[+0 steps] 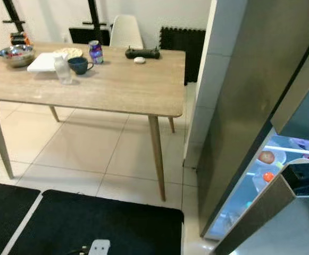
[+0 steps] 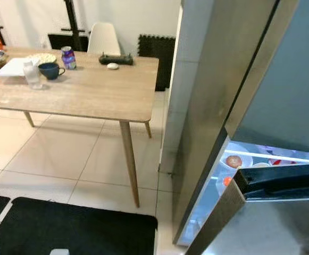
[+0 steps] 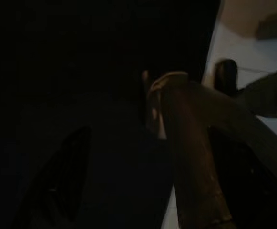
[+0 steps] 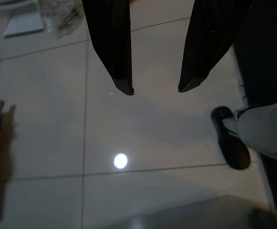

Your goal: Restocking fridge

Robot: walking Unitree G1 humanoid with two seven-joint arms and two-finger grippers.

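One can, one mug and one steel bowl stood on the table; fridge door ajar. Right gripper fingers spread, empty; left gripper's state could not be told.

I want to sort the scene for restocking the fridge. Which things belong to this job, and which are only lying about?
For the job:
- fridge, door open
- food on its lit shelves
- soda can on the table, perhaps

Lying about:
- blue mug
- metal bowl
- chair
- black floor mats
- a person's shoe
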